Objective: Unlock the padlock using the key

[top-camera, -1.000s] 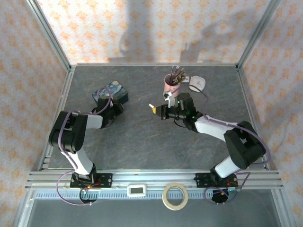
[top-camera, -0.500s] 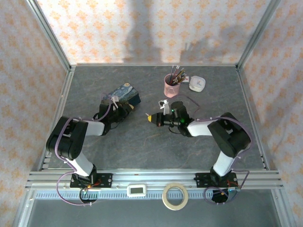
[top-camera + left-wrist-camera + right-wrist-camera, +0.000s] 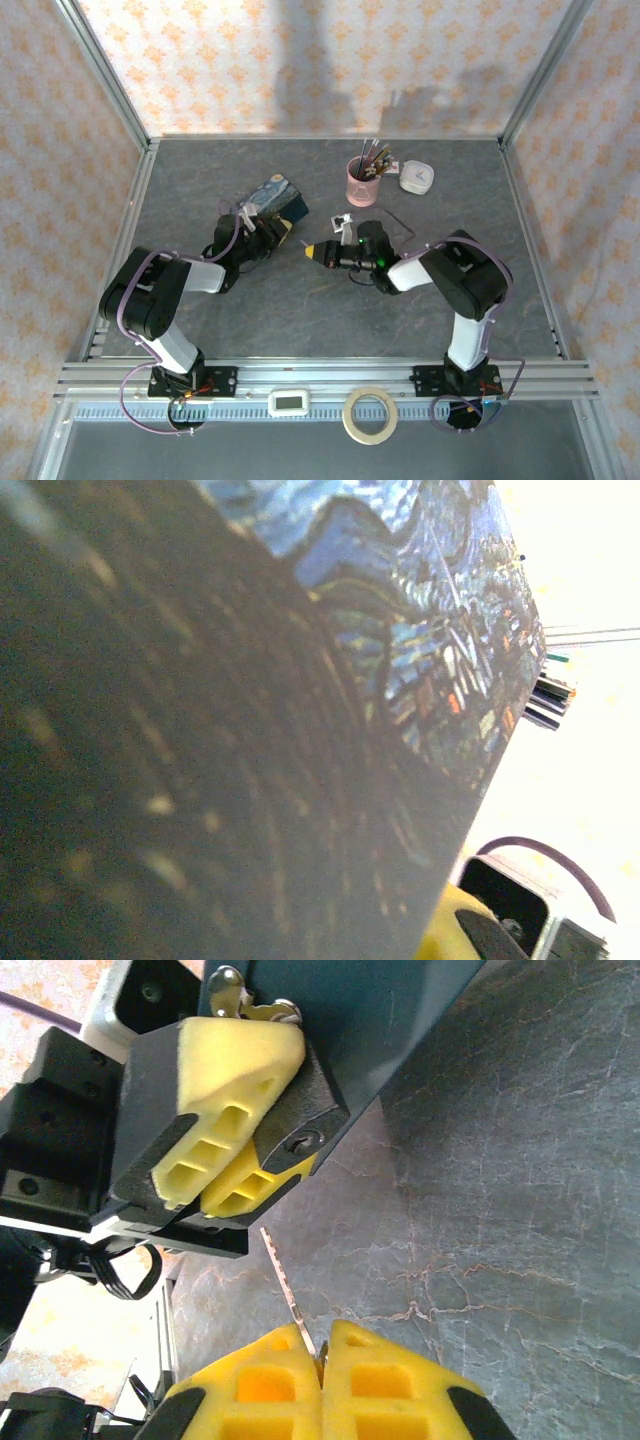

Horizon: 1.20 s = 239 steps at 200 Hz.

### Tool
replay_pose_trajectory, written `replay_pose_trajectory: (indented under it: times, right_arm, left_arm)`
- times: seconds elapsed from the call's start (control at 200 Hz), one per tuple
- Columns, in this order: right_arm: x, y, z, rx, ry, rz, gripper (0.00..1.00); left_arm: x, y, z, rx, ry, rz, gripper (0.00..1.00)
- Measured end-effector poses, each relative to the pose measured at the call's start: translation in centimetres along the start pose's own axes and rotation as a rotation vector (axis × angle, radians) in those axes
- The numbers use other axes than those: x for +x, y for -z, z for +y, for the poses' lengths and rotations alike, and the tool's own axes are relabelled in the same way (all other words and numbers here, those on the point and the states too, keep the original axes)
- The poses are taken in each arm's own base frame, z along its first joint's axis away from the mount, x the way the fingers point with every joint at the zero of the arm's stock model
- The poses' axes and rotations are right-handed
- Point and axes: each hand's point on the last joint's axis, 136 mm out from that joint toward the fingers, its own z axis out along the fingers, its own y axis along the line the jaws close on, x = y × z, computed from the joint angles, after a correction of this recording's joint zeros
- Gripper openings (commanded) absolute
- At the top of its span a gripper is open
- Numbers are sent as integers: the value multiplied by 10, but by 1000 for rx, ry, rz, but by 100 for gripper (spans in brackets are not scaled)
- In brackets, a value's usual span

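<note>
As right gripper (image 3: 322, 1355) pinches it, key (image 3: 288, 1290) thin, silvery, toothed

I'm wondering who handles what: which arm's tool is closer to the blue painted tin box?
Left. The left tool sits right against the blue starry-night painted tin box; the right tool, pinching a thin silvery key, is apart from it, to its right.

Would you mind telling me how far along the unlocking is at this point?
Done: the right claw is shut on the key, blade pointing at the left claw, which grips the tilted blue tin. In hand: lining the key up; its tip hangs in open air. Left: getting it into the padlock and turning.
</note>
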Motion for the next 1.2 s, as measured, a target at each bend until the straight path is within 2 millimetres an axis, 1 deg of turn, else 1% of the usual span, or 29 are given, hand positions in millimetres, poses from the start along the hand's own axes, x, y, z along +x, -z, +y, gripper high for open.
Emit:
replay_pose_trajectory:
  times: [0.2,0.43,0.721,0.991,1.196]
  right_arm:
    - [-1,-11,-7,-4,-26,11,0]
    - [-7,-18,-4,-26,-26,13,0]
    - [-6,-20,-3,-38,-38,18,0]
    - [-11,-17,1,-77,-65,16,0]
    - [-10,-16,4,-103,-83,45,0]
  left_arm:
    - [5,0,-4,20,5,6,0]
    - [10,-1,-5,24,3,14,0]
    - [9,1,-3,24,2,5,0]
    - [10,3,-11,42,-27,1,0]
    - [11,5,-12,45,-52,2,0]
